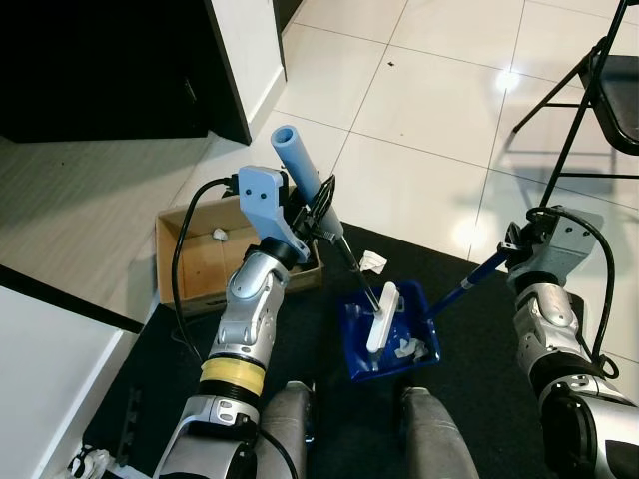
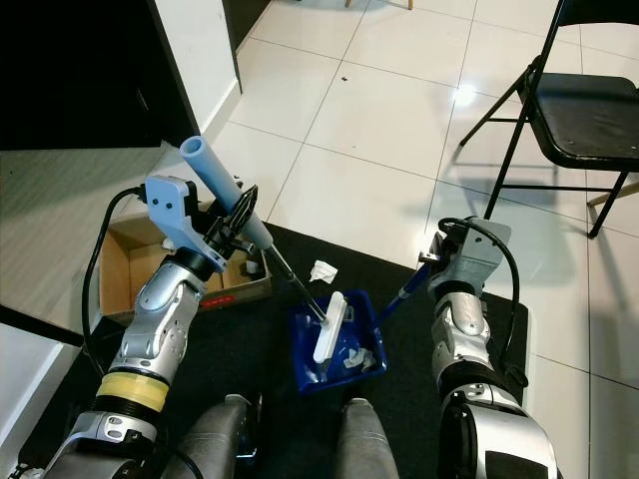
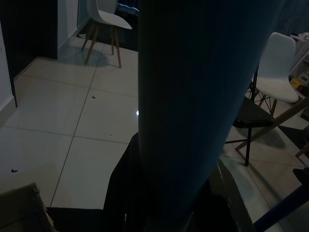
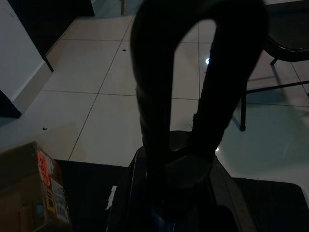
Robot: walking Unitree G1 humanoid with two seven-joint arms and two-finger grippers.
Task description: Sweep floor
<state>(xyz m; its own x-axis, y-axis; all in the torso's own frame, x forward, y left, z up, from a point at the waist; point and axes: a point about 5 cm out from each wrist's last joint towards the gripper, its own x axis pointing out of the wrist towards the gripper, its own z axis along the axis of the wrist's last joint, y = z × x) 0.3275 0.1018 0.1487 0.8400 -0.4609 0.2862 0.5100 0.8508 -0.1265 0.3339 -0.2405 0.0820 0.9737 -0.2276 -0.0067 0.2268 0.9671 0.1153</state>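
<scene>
Left of the dustpan (image 1: 387, 334), the left pincer (image 1: 312, 215) grips the brush (image 1: 300, 165), bristles inside the pan; the paper scrap (image 1: 373, 261) lies just behind. Right pincer (image 1: 516, 244) holds the pan's handle (image 1: 477, 277). Keep the pan flat, flick the scrap in.

Both eye views are bright and sharp, with overhead-light glare spots on the glossy white floor tiles (image 1: 429, 110) to the right, while both wrist views are dim and shadowed.
</scene>
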